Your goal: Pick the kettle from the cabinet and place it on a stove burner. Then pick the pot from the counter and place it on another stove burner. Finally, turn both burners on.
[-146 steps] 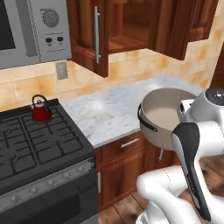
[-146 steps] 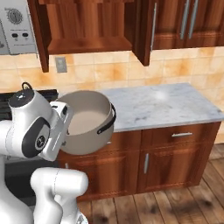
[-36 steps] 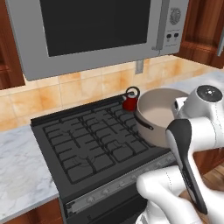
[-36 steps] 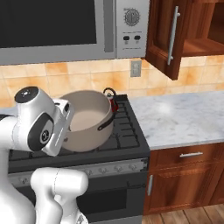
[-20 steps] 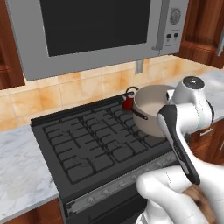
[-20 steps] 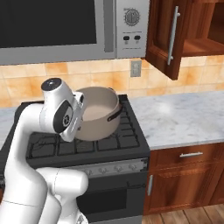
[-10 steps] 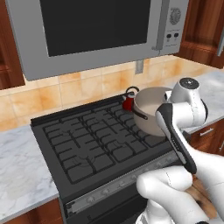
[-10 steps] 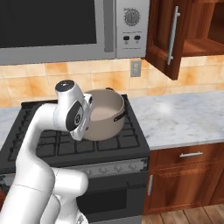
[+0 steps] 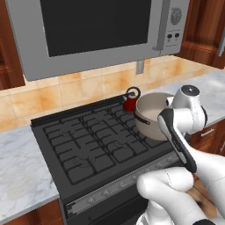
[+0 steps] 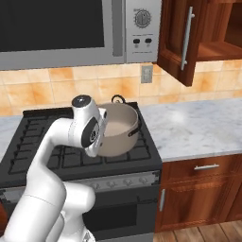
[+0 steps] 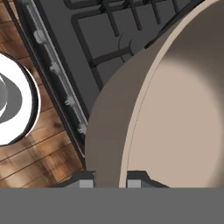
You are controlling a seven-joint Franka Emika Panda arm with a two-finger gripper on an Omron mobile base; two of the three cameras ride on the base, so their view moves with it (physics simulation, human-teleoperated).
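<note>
With the kettle (image 9: 130, 100) already on a back burner, the hand (image 11: 107, 181) pinches the pot (image 10: 118, 130) rim above the cooktop (image 9: 92, 140); next, lower it onto a free front burner.

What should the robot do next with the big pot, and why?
Probably lower the pot onto the front right burner. The gripper is clamped on its rim, holding it above the stove, and the kettle already sits on the back right burner.

Kettle (image 9: 130, 101) sits on the black cooktop's (image 9: 88, 145) rear grate.
</note>
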